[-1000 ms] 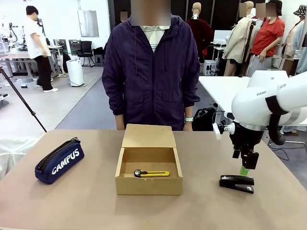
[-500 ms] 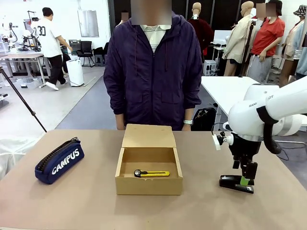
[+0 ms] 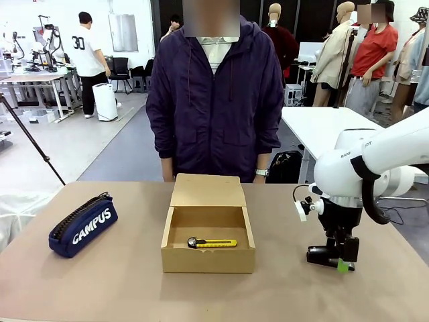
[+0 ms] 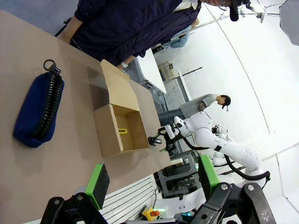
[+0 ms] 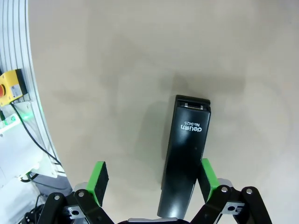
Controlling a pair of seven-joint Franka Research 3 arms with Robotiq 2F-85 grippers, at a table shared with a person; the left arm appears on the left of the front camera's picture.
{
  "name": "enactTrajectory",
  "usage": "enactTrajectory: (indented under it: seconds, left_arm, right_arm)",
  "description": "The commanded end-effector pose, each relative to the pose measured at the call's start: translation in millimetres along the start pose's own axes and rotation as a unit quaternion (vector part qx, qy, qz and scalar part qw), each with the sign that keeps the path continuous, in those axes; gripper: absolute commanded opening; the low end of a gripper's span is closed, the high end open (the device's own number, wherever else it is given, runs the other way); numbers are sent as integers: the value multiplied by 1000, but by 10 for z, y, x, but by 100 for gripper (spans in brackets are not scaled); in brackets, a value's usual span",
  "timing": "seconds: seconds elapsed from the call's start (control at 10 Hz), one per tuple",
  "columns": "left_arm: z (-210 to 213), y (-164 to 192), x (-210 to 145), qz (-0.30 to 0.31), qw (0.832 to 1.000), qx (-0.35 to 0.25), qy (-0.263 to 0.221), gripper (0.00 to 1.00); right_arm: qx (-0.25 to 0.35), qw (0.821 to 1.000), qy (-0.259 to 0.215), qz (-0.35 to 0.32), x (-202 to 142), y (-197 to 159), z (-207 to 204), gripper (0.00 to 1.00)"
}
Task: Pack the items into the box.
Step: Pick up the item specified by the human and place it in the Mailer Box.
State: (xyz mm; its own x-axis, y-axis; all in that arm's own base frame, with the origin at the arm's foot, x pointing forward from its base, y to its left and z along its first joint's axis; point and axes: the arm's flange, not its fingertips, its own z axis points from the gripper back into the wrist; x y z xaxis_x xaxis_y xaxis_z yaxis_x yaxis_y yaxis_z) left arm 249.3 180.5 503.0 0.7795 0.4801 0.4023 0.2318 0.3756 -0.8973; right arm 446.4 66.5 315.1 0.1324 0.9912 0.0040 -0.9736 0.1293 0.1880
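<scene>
Halfway packed: the yellow-and-black utility knife [image 3: 212,243] lies flat on the floor of the open cardboard box [image 3: 208,260] at mid-table, its flap lid tipped back toward the person [image 3: 213,100] standing at the far side. The black stapler [image 3: 318,254] sits on the table [image 3: 100,288] well to the right of the box, not yet packed. We see the right gripper [image 3: 340,262] low over it. In the right wrist view the stapler [image 5: 186,158] lies lengthwise between the green pads [image 5: 98,177], jaws spread wide on either side and not closed on it. The left gripper [image 4: 152,178] hangs back from the work, also wide open and holding nothing. The navy "CAMPUS" pencil case [image 3: 84,227] rests apart at the table's left. By our reading, what is left is one grasp, one carry to the box, and perhaps the lid.
</scene>
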Motion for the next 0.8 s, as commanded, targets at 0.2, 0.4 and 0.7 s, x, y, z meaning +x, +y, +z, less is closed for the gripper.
enactTrajectory:
  seconds: [0.2, 0.4, 0.7]
  left_arm:
    - [0, -19, 11, -4, 1000, -9, -5, 100]
    - [0, -19, 11, -4, 1000, -9, -5, 100]
    - [0, -19, 11, -4, 1000, -9, -5, 100]
  right_arm:
    - [8, 1000, -8, -13, 28, -43, 82, 100]
    - [14, 1000, -3, -13, 32, -40, 75, 0]
    - [18, 1000, 10, -16, 50, -58, -5, 0]
